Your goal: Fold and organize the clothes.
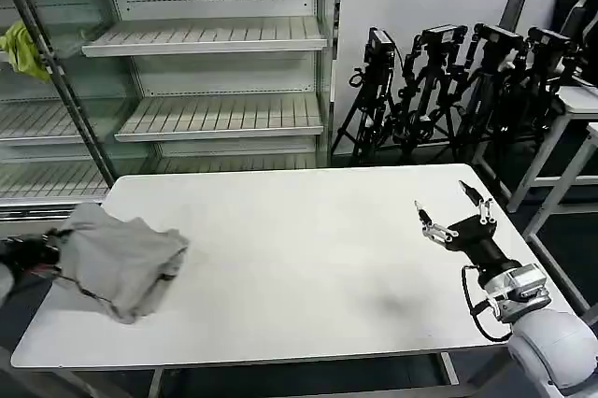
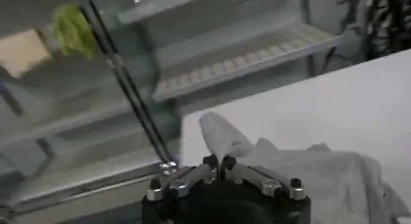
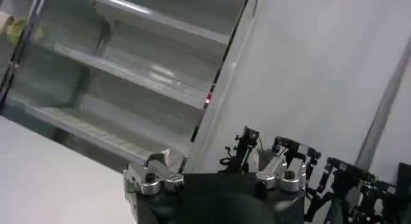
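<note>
From the head camera I see the crumpled light grey shirt (image 1: 121,262) at the white table's (image 1: 299,267) near-left edge and my right gripper (image 1: 453,213) spread open at right, while my left wrist camera shows the left gripper (image 2: 219,162) pinched shut on that shirt (image 2: 308,174).

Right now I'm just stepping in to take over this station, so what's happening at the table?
The robot is handling laundry. Its left gripper is shut on a bunched light grey shirt at the left edge of the white table, the cloth held up crumpled and not yet folded. The right gripper hovers open over the table's right side, holding nothing. A yellow-green cloth hangs on the shelving behind, untouched.
</note>
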Robot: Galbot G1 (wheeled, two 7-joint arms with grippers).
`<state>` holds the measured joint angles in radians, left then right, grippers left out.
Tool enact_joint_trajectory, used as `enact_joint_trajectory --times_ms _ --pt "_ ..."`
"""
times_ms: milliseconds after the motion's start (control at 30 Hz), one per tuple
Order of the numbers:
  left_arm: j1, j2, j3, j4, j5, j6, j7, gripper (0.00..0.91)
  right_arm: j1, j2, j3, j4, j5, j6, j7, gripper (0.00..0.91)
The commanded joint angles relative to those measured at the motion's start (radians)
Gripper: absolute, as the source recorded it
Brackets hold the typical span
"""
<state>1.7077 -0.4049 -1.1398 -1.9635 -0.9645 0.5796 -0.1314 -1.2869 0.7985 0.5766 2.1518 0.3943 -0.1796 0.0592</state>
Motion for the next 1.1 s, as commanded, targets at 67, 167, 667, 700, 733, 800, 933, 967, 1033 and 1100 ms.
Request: enact_joint_trajectory --times_ms 67,167,667,700,733,800,933,967,1033,1100 --pt "0.122 0.099 -0.271 0.041 0.157 0.001 0.023 0.04 0.04 0.01 -0.027 -0.016 0.007 0.003 -0.001 0.907" --pt "0.099 0.09 -0.241 -0.004 0.187 0.001 0.026 0.04 0.037 0.019 -0.03 -0.021 0.004 0.005 -0.001 0.907" --pt "-0.033 -0.141 0.454 -0.357 0.272 0.0 0.023 0.05 -0.076 0.052 0.01 -0.01 -0.059 0.002 -0.001 0.907" --pt "-0.04 -0.14 0.471 -0.358 0.276 0.0 0.023 0.05 -0.084 0.051 0.014 -0.01 -0.059 0.002 -0.001 0.907" --pt "-0.049 -0.136 0.495 -0.361 0.278 0.0 0.023 0.05 -0.094 0.047 0.025 -0.011 -0.058 0.003 -0.002 0.907" --pt "-0.066 -0.13 0.528 -0.369 0.272 0.0 0.023 0.05 -0.106 0.044 0.031 -0.011 -0.058 0.003 -0.002 0.907" --pt "-0.11 -0.117 0.558 -0.383 0.245 0.0 0.018 0.05 -0.128 0.046 0.043 -0.012 -0.06 0.002 -0.001 0.907" --pt "-0.124 -0.114 0.569 -0.386 0.233 0.0 0.014 0.05 -0.132 0.047 0.043 -0.012 -0.063 0.002 -0.002 0.907" --pt "-0.152 -0.112 0.595 -0.39 0.208 0.0 0.001 0.05 -0.135 0.048 0.042 -0.011 -0.066 0.002 -0.002 0.907" --pt "-0.183 -0.113 0.632 -0.39 0.186 0.0 -0.01 0.06 -0.14 0.054 0.04 -0.009 -0.074 0.001 -0.001 0.907"
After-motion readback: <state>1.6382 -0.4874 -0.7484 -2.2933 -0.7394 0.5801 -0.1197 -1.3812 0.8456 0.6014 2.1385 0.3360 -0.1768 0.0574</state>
